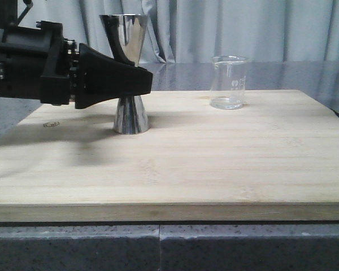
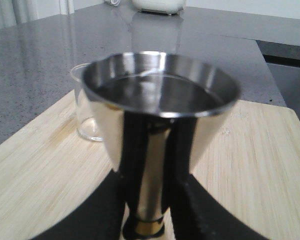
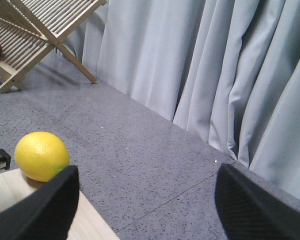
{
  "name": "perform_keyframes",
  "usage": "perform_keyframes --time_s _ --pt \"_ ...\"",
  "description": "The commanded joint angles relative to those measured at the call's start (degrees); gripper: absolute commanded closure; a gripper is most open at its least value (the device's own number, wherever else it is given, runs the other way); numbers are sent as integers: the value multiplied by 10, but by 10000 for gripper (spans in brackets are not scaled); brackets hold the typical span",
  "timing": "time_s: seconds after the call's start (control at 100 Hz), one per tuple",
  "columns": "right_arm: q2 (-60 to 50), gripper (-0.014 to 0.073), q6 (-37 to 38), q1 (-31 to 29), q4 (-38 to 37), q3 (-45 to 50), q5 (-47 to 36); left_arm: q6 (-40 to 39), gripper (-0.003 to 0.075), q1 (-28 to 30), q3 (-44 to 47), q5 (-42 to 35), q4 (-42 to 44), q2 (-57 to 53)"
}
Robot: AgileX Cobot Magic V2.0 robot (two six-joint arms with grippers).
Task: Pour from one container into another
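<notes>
A pale bamboo cutting board [image 1: 214,164] lies across a grey speckled stone counter [image 1: 158,248], its front edge nearest the front camera. Standing upright on the board's left half is the tall shiny steel hourglass-shaped jigger with a thin gold band at its waist [image 1: 130,73], its wide foot flat on the wood. The black left gripper [image 1: 138,82] reaches in from the left at waist height, and its two fingers [image 2: 105,210] sit on either side of the jigger's narrow middle; in the left wrist view they flank the stem closely just above the gold band, but whether they press on the steel or merely bracket it cannot be told. The same view looks down into the jigger's upper cup, whose dark shiny inside makes it unclear whether it holds liquid. Farther back and to the right, well apart from the jigger, the small clear glass beaker with faint white printed marks [image 1: 229,82] stands upright near the board's far edge; it appears empty. The right gripper [image 3: 145,200] shows only in its own wrist view, fingers spread wide with nothing between them, near a yellow lemon [image 3: 42,155], a slatted wooden rack [image 3: 35,35] and grey curtains [image 3: 200,65].
</notes>
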Motion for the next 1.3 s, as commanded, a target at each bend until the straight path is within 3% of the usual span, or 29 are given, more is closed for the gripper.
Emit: perform_keyframes --time_s 0.0,0.53,1.29 --pt "-19 81 1 -5 28 -14 -18 0 487 -4 -10 -118 -15 -25" --pt "-19 81 1 -5 28 -14 -9 -22 255 -4 -10 -118 -14 -25" --pt "-19 81 1 -5 28 -14 -1 -65 246 24 -10 -97 34 -52"
